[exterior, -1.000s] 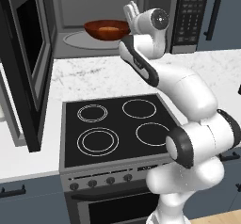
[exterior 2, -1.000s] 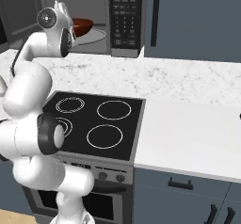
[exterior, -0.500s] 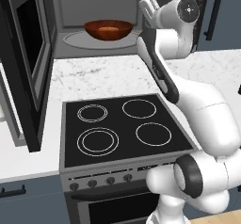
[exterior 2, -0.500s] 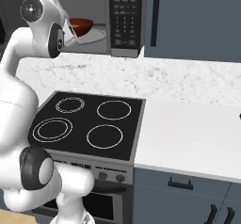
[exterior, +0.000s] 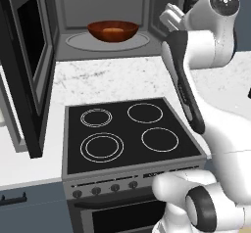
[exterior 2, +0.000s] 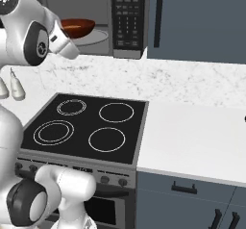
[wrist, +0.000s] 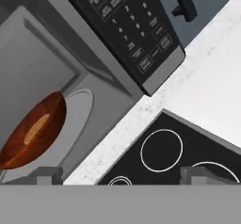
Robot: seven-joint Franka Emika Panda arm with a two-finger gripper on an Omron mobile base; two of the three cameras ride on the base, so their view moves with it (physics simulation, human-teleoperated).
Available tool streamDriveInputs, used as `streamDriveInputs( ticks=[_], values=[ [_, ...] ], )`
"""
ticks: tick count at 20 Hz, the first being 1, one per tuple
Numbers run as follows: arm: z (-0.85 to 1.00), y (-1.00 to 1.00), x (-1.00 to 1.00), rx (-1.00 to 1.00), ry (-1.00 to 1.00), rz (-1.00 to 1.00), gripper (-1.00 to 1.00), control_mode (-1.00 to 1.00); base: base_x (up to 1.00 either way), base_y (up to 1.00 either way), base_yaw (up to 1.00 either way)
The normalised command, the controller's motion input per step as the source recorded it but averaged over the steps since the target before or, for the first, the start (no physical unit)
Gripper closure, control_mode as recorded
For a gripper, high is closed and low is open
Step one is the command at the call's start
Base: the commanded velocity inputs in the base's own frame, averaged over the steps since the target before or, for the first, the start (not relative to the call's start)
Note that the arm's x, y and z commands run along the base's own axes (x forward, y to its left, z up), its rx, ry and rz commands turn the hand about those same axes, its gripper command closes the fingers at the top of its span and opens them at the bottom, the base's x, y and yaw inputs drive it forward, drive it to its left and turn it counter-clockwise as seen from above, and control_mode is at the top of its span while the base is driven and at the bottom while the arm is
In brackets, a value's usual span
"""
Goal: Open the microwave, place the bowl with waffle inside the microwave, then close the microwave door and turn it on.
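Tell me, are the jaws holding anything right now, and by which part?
Nothing is held. The gripper is open and empty, out in front of the microwave; the bowl with the waffle sits on the turntable inside.

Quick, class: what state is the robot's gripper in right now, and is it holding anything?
Gripper: open, fingers spread wide, holding nothing; the bowl sits inside the microwave.

White marbled counter (exterior 2: 192,83) flanks a black stove (exterior 2: 86,127) above blue-grey cabinets (exterior 2: 192,194).
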Motion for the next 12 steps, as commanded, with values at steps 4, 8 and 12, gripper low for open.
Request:
streamDriveInputs(
  ticks=[4, 8, 12],
  values=[
    [-0.22, -0.12, -1.00, -0.13, 0.23, -0.02, -1.00, -1.00, 0.00, 0.00, 0.00],
    [-0.38, 0.00, -1.00, -0.13, 0.21, 0.00, -1.00, -1.00, 0.00, 0.00, 0.00],
    [-0.49, 0.00, -1.00, -0.09, 0.13, 0.00, -1.00, -1.00, 0.00, 0.00, 0.00]
  ],
)
